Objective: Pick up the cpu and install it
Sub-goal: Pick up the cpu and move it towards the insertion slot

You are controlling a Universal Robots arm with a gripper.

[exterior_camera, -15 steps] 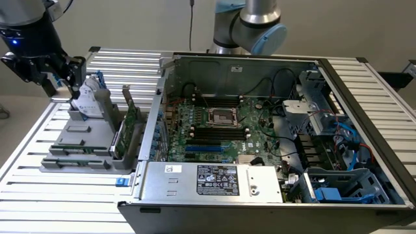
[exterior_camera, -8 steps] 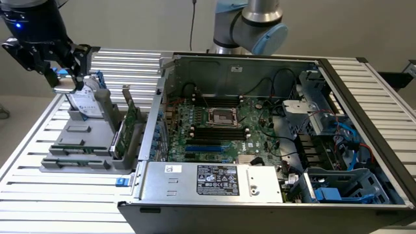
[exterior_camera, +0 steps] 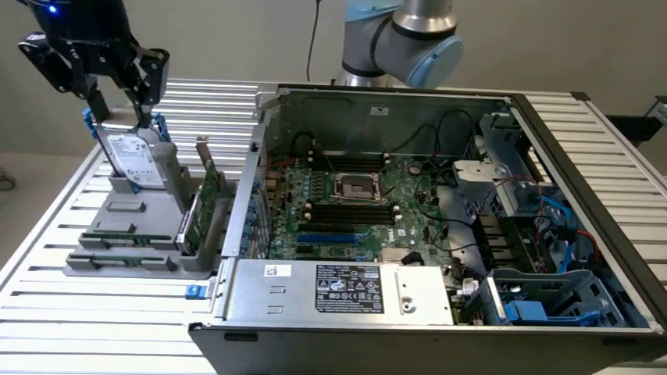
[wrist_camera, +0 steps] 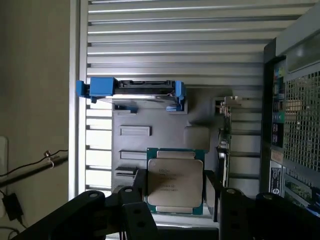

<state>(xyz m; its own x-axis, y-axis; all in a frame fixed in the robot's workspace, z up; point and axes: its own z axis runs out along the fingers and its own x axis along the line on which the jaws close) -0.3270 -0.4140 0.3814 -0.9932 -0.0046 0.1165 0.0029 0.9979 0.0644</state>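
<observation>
Closest to the wrist camera, the gripper point(wrist_camera: 176, 186) has its two black fingers point(wrist_camera: 137, 197) clamped on opposite edges of the cpu point(wrist_camera: 175, 181). The chip hangs flat between them, with its dull metal top and faint print facing the lens. The wrist view gives the grip itself; the exterior view gives the height and the wider layout. There the slatted metal table point(exterior_camera: 105, 328) spreads beneath the jaws. The open computer case point(exterior_camera: 417, 344) lies well off to the exterior view's right of them, its green motherboard point(exterior_camera: 344, 211) exposed and a square socket point(exterior_camera: 357, 187) at the board's middle. Directly under the jaws sits the grey holder point(exterior_camera: 125, 262). The silver hard drive point(exterior_camera: 136, 160) stands upright in it, and the wrist view looks down on this drive edge-on between blue brackets. A green circuit card stands upright on the holder, between the jaws and the case wall. The arm's grey-and-blue joint point(exterior_camera: 401, 39) rises behind the case. The black wrist reaches across to the holder side with the gripper pointing down, fingertips just above the hard drive's top edge and apart from it, so the cpu is in the air over the holder.
</observation>
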